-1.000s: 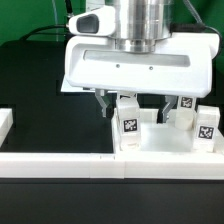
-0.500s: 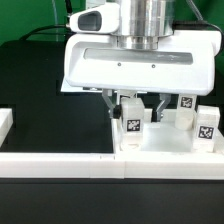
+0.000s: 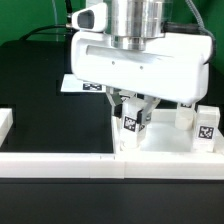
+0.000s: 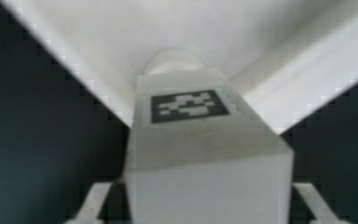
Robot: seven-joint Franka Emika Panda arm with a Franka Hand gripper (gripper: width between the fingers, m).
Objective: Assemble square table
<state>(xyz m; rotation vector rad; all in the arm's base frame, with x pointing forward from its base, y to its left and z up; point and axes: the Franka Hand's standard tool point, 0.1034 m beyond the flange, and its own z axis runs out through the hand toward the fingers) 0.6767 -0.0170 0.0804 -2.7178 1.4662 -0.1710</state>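
Over the leg, vertical hand

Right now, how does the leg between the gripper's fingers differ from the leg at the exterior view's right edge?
The gripped leg sits between the fingers of the gripper; the right leg stands free, untouched. The gripped leg is partly hidden by the hand above it, while the right leg shows fully. The gripped leg stands near the middle of the exterior view, the right leg at its edge. Both are small white blocks bearing a black-and-white tag.
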